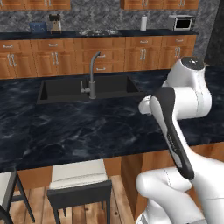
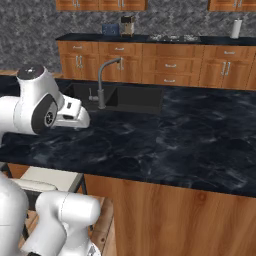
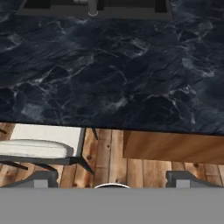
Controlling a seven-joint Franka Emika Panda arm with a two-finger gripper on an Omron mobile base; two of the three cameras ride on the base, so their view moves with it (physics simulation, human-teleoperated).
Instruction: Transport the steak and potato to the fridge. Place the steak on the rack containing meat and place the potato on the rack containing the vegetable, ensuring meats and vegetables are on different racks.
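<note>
Fingers [image 3: 110, 179] are seen at the bottom of the hand view as two small grey tips set wide apart, with nothing between them. Below them lie a wooden plank floor [image 3: 109, 162] and the pale cushioned seat of a stool [image 3: 41, 142] with dark legs. Just beyond, the near edge of the table [image 3: 109, 78] is met: a dark, white-veined marble top carried on a wood-coloured side panel [image 3: 175, 146]. At the far side of that top a black sink [image 1: 87, 87] is sunk into the stone, and a grey curved tap [image 1: 92, 74] stands at its near rim.

From the two base views the white arm [image 1: 179, 100] is seen folded above the near edge of the table, its hand turned down toward the floor side. Two stools are tucked under the overhang in the left base view.

Across the room a second dark counter [image 1: 100, 33] runs along a grey stone wall, with wooden drawers and cupboard doors [image 1: 109, 54] beneath it and more wooden cupboards above. On it are placed a coffee machine [image 1: 54, 22], a blue box [image 1: 38, 27], a hob [image 1: 98, 32], a white paper roll [image 1: 143, 22] and a microwave [image 1: 181, 22].

Steak, potato and fridge cannot be made out, so where they lie relative to the fingers cannot be told.
</note>
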